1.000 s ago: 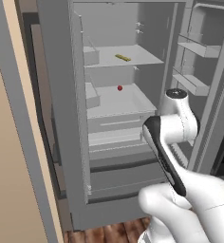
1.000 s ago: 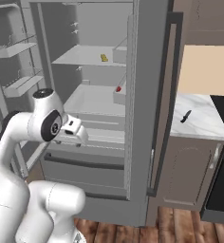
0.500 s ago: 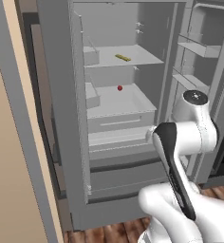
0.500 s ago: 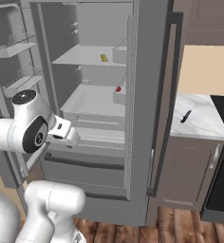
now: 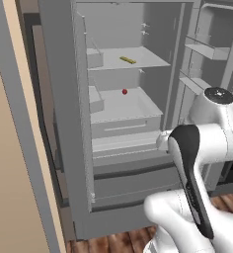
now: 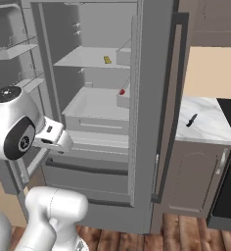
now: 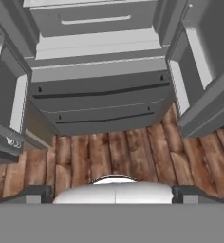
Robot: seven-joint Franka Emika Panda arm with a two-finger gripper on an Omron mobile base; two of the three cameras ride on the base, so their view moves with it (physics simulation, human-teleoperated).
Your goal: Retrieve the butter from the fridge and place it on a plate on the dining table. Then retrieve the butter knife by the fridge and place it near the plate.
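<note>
pincer (image 7: 114, 192): mine, jaws spread wide, grasping nothing; fingertips sit dark at either side of the bottom edge in the hand view, pointing down at the wooden floor (image 7: 109, 152) in front of the fridge's two lower drawers (image 7: 102, 102).

fridge (image 5: 128, 163): tall, grey, both upper doors swung open; interior shelves on show from both base views. door bins (image 5: 202, 49) line the inside of the opened doors.

butter (image 5: 128, 60): small slim yellow stick, lying flat on the upper shelf, around the middle; seen also from the right base view (image 6: 107, 60), near the small box at that shelf's edge. well apart from my pincer.

red round item (image 5: 124, 91): tiny, resting on the shelf below the butter, near its middle; in the right base view (image 6: 122, 91) it sits just beside the bin at the shelf's right side.

my arm (image 5: 197, 158): white with a dark band, raised in front of the lower part of the fridge, to the right of the open compartment in the left base view; wrist end at (image 6: 51, 139) level with the crisper drawer front.

table (image 6: 205, 122): white marble-veined top, just to the right of the fridge, over a brown cabinet.

knife (image 6: 191, 120): small, dark, lying on that marble top, tilted, apart from the fridge wall.

dark oven front (image 6: 227, 196): at the far right edge, beside the cabinet.
</note>
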